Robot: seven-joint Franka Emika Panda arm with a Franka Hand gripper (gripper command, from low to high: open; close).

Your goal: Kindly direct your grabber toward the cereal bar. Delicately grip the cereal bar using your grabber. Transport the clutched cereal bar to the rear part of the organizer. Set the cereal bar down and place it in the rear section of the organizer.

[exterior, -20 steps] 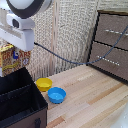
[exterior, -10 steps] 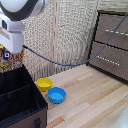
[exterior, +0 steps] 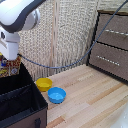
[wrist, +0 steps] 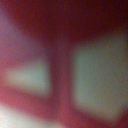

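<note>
The end effector (exterior: 10, 56) held the cereal bar (exterior: 10, 66) above the organizer's (exterior: 20, 102) rear section, so lowering and releasing seemed next.

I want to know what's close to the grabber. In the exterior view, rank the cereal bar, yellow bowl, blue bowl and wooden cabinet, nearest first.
From the grabber:
1. cereal bar, directly beneath it
2. yellow bowl, toward the exterior view's right
3. blue bowl, in front of the yellow one
4. wooden cabinet, far right
</note>
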